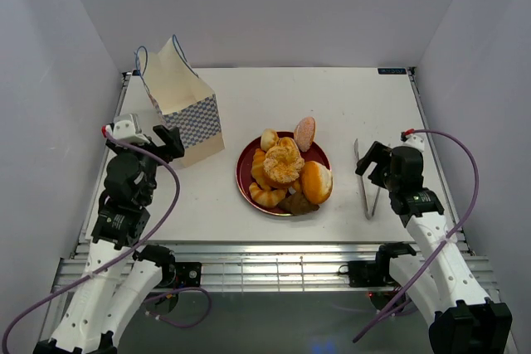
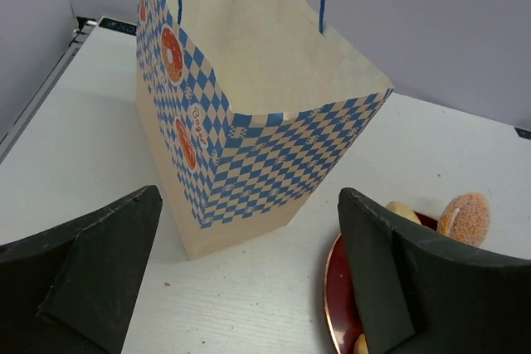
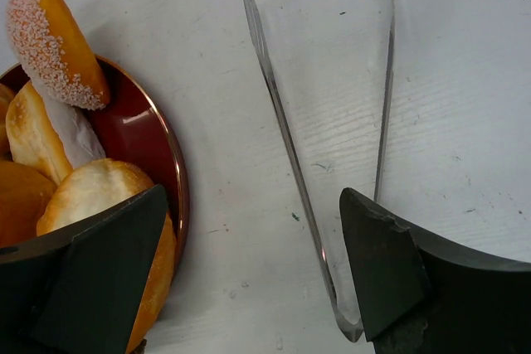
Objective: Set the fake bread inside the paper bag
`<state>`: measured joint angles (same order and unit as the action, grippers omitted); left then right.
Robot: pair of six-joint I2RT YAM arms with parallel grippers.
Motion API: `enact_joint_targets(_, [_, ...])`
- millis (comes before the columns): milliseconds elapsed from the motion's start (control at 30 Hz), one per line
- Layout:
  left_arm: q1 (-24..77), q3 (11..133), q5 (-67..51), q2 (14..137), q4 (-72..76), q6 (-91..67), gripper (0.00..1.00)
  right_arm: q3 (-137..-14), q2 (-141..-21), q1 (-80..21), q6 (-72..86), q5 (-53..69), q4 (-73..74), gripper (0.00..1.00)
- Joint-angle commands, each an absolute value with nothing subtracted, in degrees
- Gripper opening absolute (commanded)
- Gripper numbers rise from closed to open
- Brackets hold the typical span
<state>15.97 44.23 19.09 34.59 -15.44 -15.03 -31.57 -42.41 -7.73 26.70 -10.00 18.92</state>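
The fake bread [image 1: 284,167] is piled on a dark red plate [image 1: 242,173] at the table's middle: round buns, croissants, a pinkish bun [image 1: 304,132], a dark piece. The paper bag [image 1: 182,109] stands upright at the far left, its checkered band reaching up to the rim; it fills the left wrist view [image 2: 249,97]. My left gripper [image 1: 172,140] is open and empty, just in front of the bag. My right gripper [image 1: 369,159] is open and empty, right of the plate, over metal tongs [image 3: 286,134]. Buns also show in the right wrist view [image 3: 58,35].
The metal tongs [image 1: 367,184] lie on the white table right of the plate, closed end toward me. White walls enclose the table on three sides. An aluminium rail [image 1: 265,259] runs along the near edge.
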Motion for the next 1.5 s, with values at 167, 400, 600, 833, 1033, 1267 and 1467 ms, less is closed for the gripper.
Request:
enact_joint_targets(167, [15.73,43.86,20.3,29.79,-12.39,-13.45,0.98,-31.73,-41.93,-7.65,24.26,-9.83,14.76,0.9])
enact_joint_targets(400, [15.82,43.95,20.13,30.5,-13.01,-13.8,0.98,-33.31,-41.84,-7.56,21.63,-21.08,16.96,0.9])
enact_joint_targets(600, [16.08,43.95,18.9,30.5,-13.36,-14.06,0.98,-31.82,-45.08,-7.56,19.95,-22.6,16.17,0.9])
enact_joint_targets(833, [16.79,44.12,17.67,30.06,-13.71,-14.15,0.98,-31.73,-52.12,-7.56,18.81,-17.41,17.84,0.9])
enact_joint_targets(1033, [17.31,44.3,16.0,29.71,-13.88,-14.06,0.98,-30.15,-55.1,-7.56,16.08,-11.42,18.1,0.9])
enact_joint_targets(1267, [17.93,44.38,15.56,29.53,-13.97,-13.71,0.98,-31.55,-61.16,-7.56,16.7,-12.39,18.46,0.9])
enact_joint_targets(1467, [18.1,44.47,15.56,29.44,-14.15,-13.62,0.98,-30.59,-64.07,-7.56,17.57,-14.06,15.74,0.9])
